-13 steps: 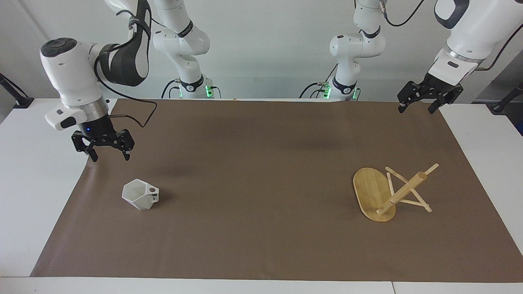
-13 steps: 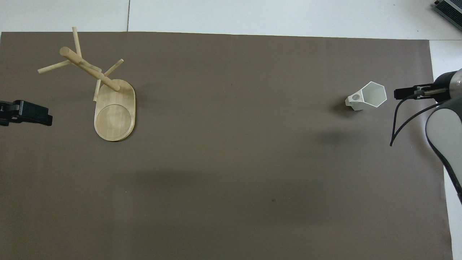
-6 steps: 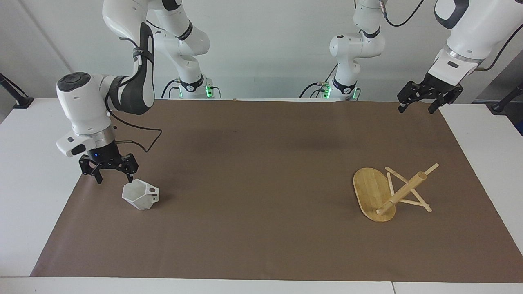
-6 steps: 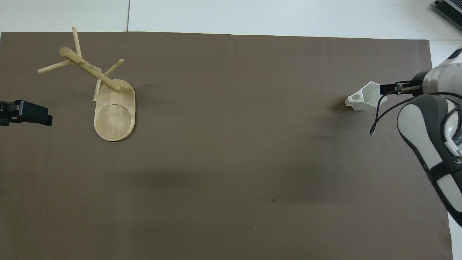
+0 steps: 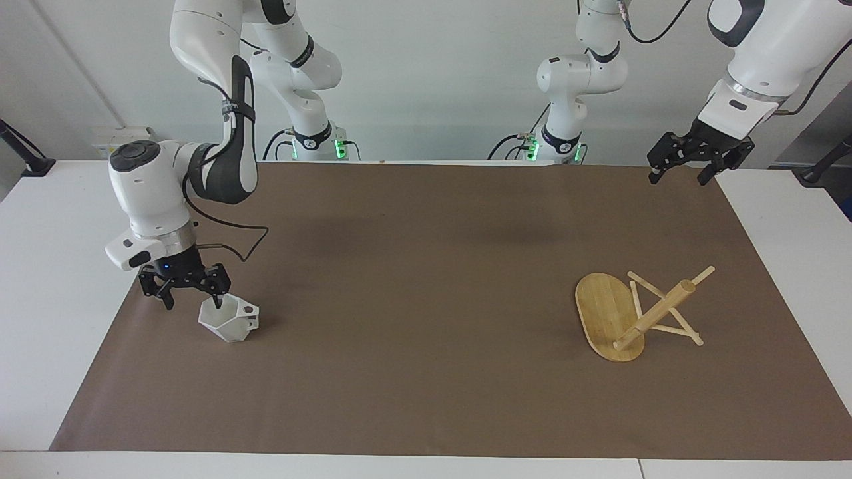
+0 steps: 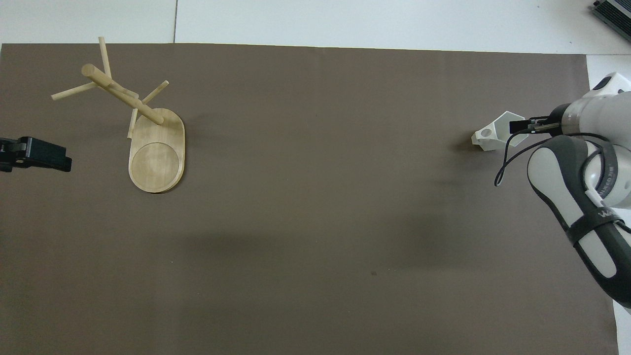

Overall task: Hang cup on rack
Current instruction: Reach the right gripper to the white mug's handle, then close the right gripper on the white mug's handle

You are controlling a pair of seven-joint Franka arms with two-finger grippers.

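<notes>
While one white cup [image 5: 229, 319] stands upright on the brown mat [image 5: 413, 299] at the right arm's end of the counter [image 5: 40, 279], the right gripper [image 5: 191, 301] is open, one finger [image 5: 216, 299] inside the rim; its contents are hidden. One rack [image 5: 632, 313] stands upright at the left arm's end. The left gripper [image 5: 679, 174], open and empty, waits above the mat's corner.
</notes>
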